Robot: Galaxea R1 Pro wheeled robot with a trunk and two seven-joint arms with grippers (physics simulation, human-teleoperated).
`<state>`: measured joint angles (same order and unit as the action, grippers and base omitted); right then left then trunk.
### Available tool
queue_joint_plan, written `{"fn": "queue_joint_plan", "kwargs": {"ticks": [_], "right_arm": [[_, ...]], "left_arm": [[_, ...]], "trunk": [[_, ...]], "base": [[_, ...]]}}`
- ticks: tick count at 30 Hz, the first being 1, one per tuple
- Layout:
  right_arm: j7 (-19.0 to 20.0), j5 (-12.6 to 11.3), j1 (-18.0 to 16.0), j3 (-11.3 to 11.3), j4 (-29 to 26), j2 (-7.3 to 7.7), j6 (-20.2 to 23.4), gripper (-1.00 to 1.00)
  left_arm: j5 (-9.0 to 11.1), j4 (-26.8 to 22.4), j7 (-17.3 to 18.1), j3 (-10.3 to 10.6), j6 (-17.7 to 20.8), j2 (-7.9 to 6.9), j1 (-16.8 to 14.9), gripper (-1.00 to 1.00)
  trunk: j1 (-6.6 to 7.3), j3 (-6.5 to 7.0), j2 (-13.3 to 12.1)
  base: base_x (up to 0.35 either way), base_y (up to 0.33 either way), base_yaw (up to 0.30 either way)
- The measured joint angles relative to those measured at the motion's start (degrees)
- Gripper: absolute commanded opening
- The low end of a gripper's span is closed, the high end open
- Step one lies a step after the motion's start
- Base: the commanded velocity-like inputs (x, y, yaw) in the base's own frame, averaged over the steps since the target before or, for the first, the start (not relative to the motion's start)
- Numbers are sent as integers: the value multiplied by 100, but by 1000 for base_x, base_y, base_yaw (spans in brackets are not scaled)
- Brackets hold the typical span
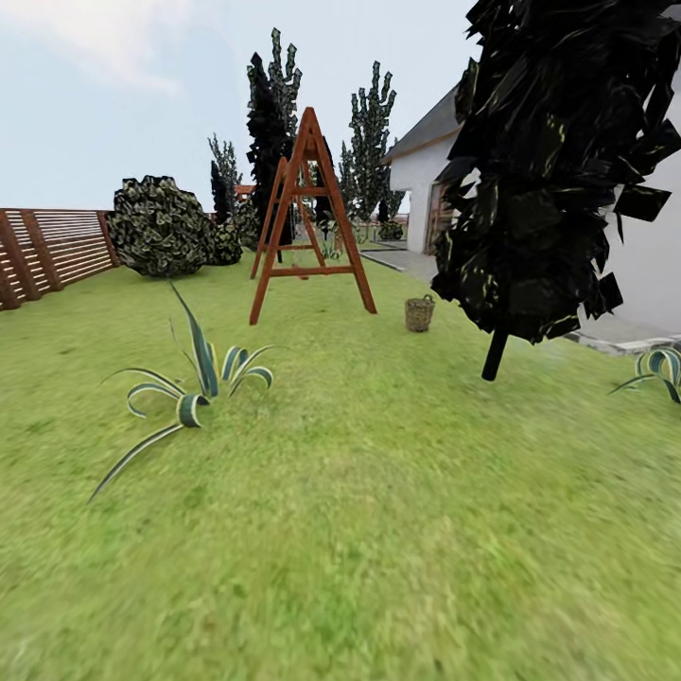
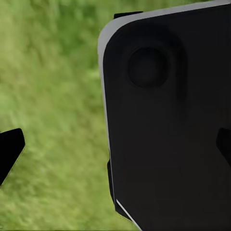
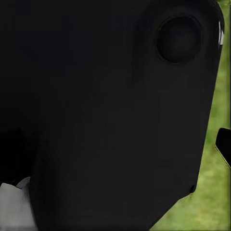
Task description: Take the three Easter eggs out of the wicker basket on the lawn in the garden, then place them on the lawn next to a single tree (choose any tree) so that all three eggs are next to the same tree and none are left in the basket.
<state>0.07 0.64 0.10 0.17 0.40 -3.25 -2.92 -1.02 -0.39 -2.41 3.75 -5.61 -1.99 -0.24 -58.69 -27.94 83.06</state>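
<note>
the wicker basket (image 1: 419,313) sits right of centre in the head view, small and far, light-brown woven twigs w/ a looped handle, on the lawn (image 1: 359,492), a mottled green blurry grass. eggs inside can't be made out. left of it stands a red-brown wooden a-frame (image 1: 307,222); just right, a narrow black tree (image 1: 544,170) w/ a thin dark trunk. slatted brown fence (image 1: 47,248) at left edge; striped spiky plant (image 1: 194,388) lower left. wrist views: smooth black robot panels over grass; claws' state can't tell. no readable writing.
</note>
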Motion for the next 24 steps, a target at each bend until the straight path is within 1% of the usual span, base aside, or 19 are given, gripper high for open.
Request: {"fn": "queue_joint_plan", "kwargs": {"ticks": [6,17,24], "right_arm": [[1,0,0,0,-1,0,0,100],[1,0,0,0,-1,0,4,100],[1,-6,0,-1,-1,0,1,100]], "left_arm": [[-1,0,0,0,0,2,0,100],[0,0,1,0,1,-2,0,100],[-1,0,0,0,0,-1,0,100]], "trunk": [[0,0,0],[0,0,0],[0,0,0]], "base": [[338,0,-33],[338,0,-212],[338,0,-39]]}}
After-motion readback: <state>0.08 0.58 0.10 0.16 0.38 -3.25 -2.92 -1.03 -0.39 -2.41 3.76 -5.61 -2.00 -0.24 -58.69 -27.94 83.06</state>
